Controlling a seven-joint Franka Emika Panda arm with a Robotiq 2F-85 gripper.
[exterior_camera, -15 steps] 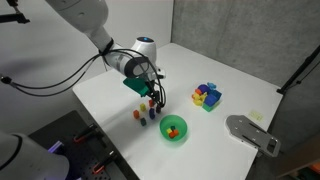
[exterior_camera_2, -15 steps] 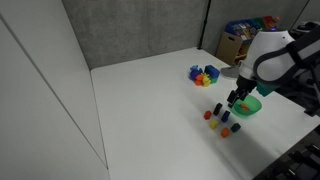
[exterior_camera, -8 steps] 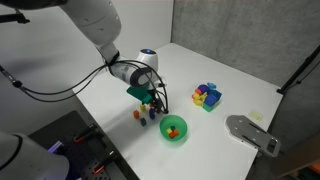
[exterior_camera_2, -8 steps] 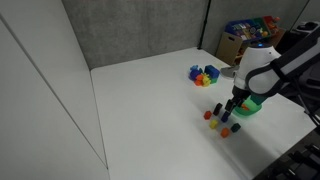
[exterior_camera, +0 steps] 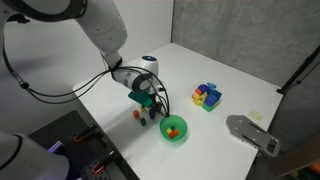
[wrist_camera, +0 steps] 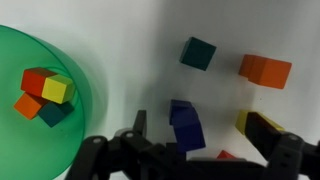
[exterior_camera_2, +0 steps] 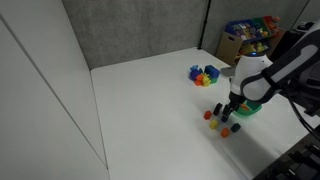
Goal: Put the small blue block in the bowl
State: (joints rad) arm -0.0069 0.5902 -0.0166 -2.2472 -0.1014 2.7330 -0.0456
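In the wrist view the small blue block [wrist_camera: 185,126] lies on the white table between my spread fingers. My gripper [wrist_camera: 200,128] is open, one finger [wrist_camera: 137,124] to the block's left and the other [wrist_camera: 276,137] to its right. The green bowl [wrist_camera: 88,100] is at the left and holds red, yellow, orange and teal blocks. In both exterior views the gripper [exterior_camera: 152,108] [exterior_camera_2: 229,113] hangs low over the loose blocks next to the bowl [exterior_camera: 174,129] [exterior_camera_2: 250,106]. I can pick out the blue block in them.
A dark green block [wrist_camera: 198,52], an orange block [wrist_camera: 265,70] and a yellow block [wrist_camera: 247,122] lie close to the blue one. A pile of colourful pieces [exterior_camera: 207,96] [exterior_camera_2: 204,75] lies further back. A grey flat object [exterior_camera: 251,133] lies at the table's edge.
The gripper has come down and moved closer to the loose blocks beside the bowl. The blocks and the bowl have not moved.
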